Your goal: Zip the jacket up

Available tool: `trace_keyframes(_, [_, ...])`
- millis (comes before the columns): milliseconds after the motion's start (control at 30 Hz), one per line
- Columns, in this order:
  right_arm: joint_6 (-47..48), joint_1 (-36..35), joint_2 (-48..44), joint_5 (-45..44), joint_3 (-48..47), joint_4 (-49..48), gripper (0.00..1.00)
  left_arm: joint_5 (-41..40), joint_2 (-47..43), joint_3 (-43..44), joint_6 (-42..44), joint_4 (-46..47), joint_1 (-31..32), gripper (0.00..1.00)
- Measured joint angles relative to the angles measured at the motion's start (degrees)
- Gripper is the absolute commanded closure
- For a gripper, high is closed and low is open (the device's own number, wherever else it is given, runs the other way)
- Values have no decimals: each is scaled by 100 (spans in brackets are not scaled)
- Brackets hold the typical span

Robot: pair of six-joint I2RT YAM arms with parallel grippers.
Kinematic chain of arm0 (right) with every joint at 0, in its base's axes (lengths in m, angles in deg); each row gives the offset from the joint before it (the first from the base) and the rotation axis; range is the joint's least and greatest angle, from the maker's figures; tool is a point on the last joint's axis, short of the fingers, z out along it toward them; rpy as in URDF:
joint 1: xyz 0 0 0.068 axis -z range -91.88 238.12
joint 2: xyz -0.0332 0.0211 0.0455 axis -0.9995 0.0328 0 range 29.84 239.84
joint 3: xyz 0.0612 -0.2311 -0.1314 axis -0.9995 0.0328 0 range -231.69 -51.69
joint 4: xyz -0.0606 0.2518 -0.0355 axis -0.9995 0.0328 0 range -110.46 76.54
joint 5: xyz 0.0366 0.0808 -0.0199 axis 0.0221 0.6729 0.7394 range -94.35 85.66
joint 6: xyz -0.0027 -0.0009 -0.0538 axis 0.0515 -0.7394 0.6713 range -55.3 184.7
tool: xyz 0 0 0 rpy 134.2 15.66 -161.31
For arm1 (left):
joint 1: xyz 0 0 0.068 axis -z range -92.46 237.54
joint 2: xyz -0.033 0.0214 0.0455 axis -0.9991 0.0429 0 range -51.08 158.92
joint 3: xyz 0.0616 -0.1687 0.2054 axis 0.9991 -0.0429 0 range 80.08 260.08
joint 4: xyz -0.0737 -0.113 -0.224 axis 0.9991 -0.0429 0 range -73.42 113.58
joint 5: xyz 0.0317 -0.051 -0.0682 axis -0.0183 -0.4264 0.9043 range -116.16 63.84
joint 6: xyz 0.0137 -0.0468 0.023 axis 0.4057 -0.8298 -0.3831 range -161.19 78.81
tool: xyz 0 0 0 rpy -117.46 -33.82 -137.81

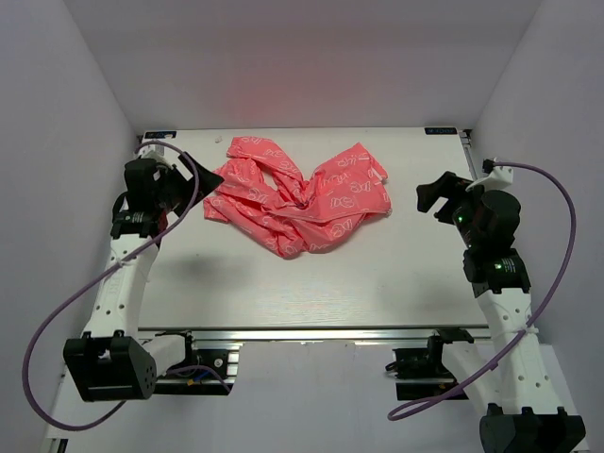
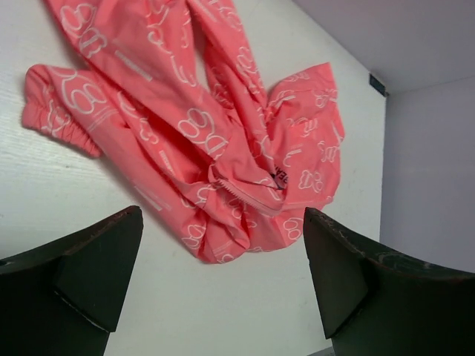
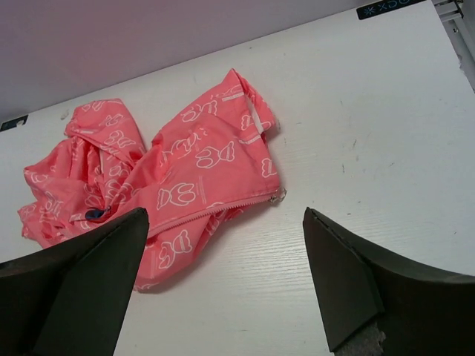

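Plainly, left tool (image 1: 205, 176) and right tool (image 1: 436, 198) gape released beside the crumpled jacket (image 1: 326, 203), its print illegible.

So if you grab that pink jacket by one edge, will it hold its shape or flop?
The jacket lies crumpled in soft folds, so it will probably drape limply. Its fabric looks thin, so likely light; a push might bunch it. The zipper edge may feel firmer.

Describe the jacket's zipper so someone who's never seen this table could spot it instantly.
On the white table, a crumpled coral-pink jacket lies toward the far edge. In the right wrist view, the zipper runs along the near edge of its flattest flap. It is one straight toothed line, unlike the looping white prints around it.
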State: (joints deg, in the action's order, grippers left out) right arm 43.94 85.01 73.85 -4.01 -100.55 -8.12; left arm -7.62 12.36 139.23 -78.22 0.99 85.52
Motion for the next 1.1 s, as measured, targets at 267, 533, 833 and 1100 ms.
trace_keyframes(267, [306,2,197,404,-13,144,11,-262,863,520,66,-444,0,2])
trace_keyframes(533, [577,-87,2090,1047,-1139,695,11,-538,2505,1696,378,-511,92,2])
trace_keyframes(833, [599,-1163,4531,-131,-2695,946,11,-964,5062,4275,1073,-876,529,2])
trace_keyframes(1100, [750,-1602,6437,-914,-4127,680,11,-1110,6422,5340,1499,-1224,793,2])
